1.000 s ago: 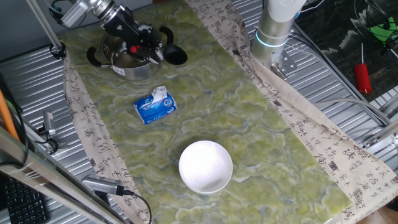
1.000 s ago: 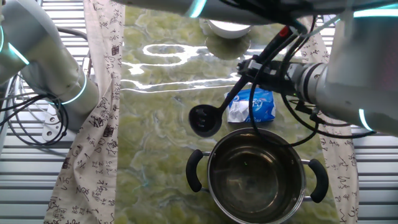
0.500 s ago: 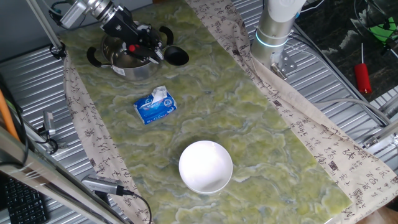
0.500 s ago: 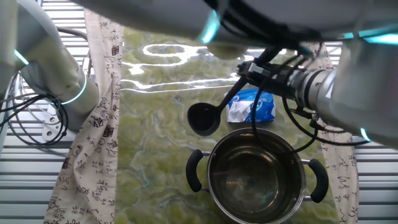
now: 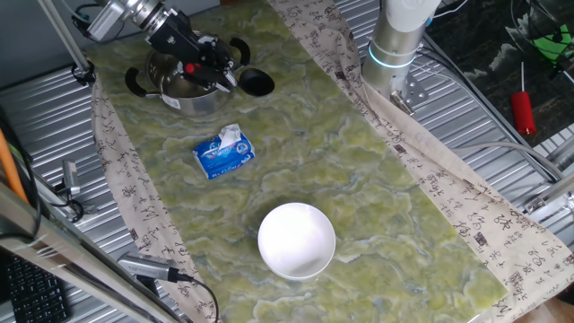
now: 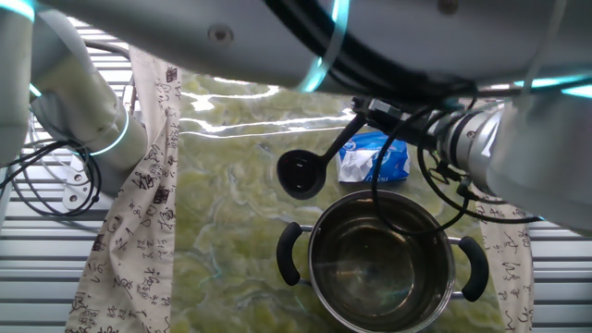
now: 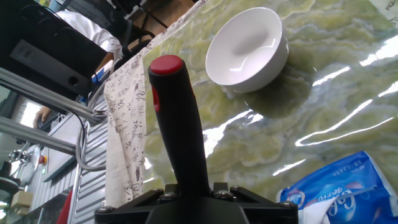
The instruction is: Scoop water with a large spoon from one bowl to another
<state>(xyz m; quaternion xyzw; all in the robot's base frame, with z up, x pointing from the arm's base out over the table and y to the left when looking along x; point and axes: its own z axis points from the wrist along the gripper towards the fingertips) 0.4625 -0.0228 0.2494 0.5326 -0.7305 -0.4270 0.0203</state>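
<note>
My gripper [image 5: 202, 65] is shut on the black ladle's handle above the steel pot [image 5: 186, 85]. The ladle's scoop [image 5: 256, 82] hangs just outside the pot's rim, over the green mat. In the other fixed view the scoop [image 6: 301, 173] sits beside the pot [image 6: 381, 259], which holds water. In the hand view the ladle handle with its red tip [image 7: 166, 66] rises from my gripper [image 7: 193, 193]. The white bowl [image 5: 297, 240] stands far down the mat and also shows in the hand view [image 7: 247, 48].
A blue tissue pack [image 5: 224, 153] lies on the mat between pot and bowl, and shows in the other fixed view [image 6: 375, 157]. The arm's base [image 5: 397, 45] stands at the mat's far side. A red-handled screwdriver [image 5: 523, 111] lies off the table.
The ladle's scoop has shifted slightly further from the pot's rim, and the arm has swung a little across the other fixed view.
</note>
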